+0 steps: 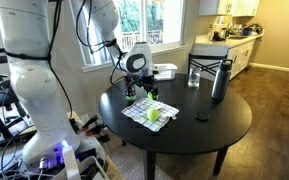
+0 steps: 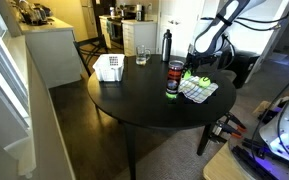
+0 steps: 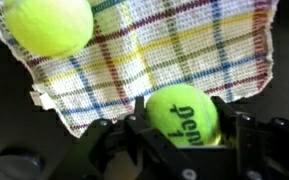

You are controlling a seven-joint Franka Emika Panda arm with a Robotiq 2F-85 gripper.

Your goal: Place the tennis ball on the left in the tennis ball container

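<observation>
My gripper (image 3: pixel 184 140) is shut on a yellow-green tennis ball (image 3: pixel 181 115) with black print, held over a checkered cloth (image 3: pixel 174 50). The second tennis ball (image 3: pixel 49 25) lies on the cloth, at the upper left of the wrist view. In both exterior views the gripper (image 1: pixel 142 88) (image 2: pixel 196 70) is low over the cloth (image 1: pixel 149 113) (image 2: pixel 202 88) at the edge of the round black table (image 1: pixel 199 135). The other ball (image 1: pixel 153 114) rests on the cloth. The tennis ball container (image 2: pixel 172 80), a clear tube with a red and black band, stands upright next to the cloth.
A tall grey bottle (image 1: pixel 220 80) (image 2: pixel 166 45) and a clear glass (image 1: pixel 193 77) (image 2: pixel 142 55) stand at the table's far side. A white basket (image 2: pixel 109 68) sits near the edge. A small dark object (image 1: pixel 201 117) lies on the table.
</observation>
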